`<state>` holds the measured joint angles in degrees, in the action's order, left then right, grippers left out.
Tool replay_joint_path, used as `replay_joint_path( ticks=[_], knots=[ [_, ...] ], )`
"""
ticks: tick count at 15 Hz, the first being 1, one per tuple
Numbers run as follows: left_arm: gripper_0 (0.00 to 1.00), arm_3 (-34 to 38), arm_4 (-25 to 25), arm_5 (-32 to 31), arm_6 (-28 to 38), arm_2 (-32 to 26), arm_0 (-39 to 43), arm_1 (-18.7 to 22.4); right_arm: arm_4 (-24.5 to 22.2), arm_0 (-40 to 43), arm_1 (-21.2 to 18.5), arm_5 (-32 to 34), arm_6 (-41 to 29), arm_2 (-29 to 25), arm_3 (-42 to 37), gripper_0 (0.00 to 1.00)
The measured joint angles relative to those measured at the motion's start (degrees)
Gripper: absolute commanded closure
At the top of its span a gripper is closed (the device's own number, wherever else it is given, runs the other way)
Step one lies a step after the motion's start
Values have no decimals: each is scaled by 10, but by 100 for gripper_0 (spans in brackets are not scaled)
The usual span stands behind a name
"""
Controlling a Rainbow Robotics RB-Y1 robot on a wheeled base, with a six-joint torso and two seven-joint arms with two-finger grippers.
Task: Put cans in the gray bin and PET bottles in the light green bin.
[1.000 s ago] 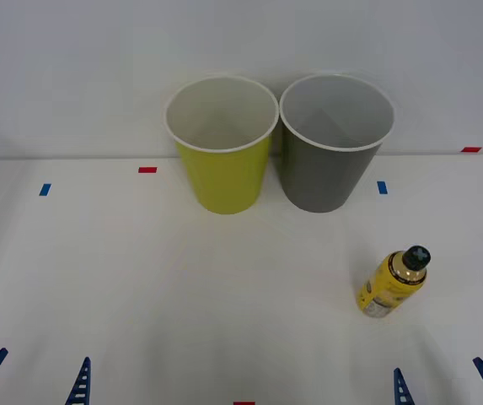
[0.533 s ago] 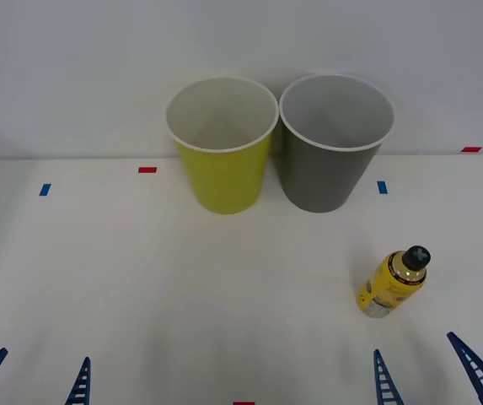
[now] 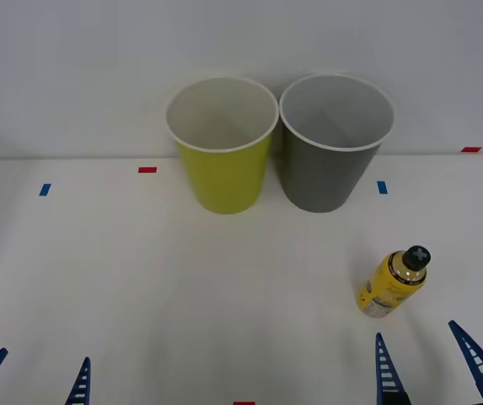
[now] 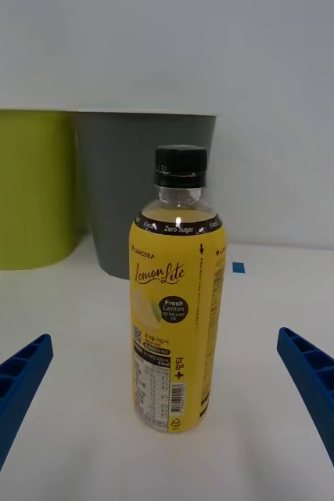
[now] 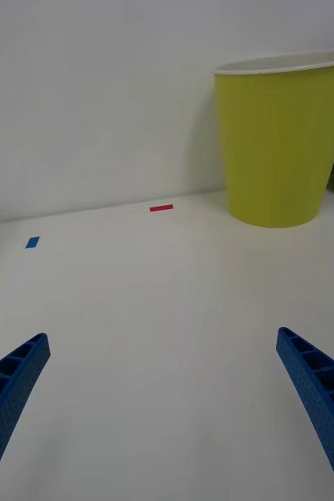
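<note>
A small PET bottle (image 3: 392, 282) (image 4: 176, 305) with a yellow label and black cap stands upright on the white table at the right. The light green bin (image 3: 222, 143) (image 4: 24, 188) (image 5: 281, 141) and the gray bin (image 3: 335, 141) (image 4: 139, 184) stand side by side at the back, both with nothing visible inside. My right gripper (image 3: 431, 364) (image 4: 167, 423) is open at the front right, its blue fingers just short of the bottle and apart from it. My left gripper (image 3: 34, 375) (image 5: 163, 415) is open at the front left, holding nothing.
Small red tape marks (image 3: 147, 170) and blue tape marks (image 3: 45, 189) dot the white table (image 3: 182, 287). A plain wall stands right behind the bins.
My right gripper has come forward toward the bottle, with more of its fingers in the front view. The left gripper, the bottle and both bins have stayed put.
</note>
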<state>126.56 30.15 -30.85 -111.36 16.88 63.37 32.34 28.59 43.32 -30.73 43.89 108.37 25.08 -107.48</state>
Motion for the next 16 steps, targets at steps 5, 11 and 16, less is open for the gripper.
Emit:
replay_joint_path(
  ticks=[5, 11, 16],
  knots=[
    [0, 0, 0, 0, 0, 0, 0, 0, 4, -50, 40, -14, 13, -9, 37, 0],
    [0, 0, 0, 0, 0, 0, 0, 0, 20, -95, 50, -41, 27, -25, 40, 0],
    [0, 0, 0, 0, 0, 0, 0, 0, 31, -126, 65, -90, 36, -48, 40, 0]
  ],
)
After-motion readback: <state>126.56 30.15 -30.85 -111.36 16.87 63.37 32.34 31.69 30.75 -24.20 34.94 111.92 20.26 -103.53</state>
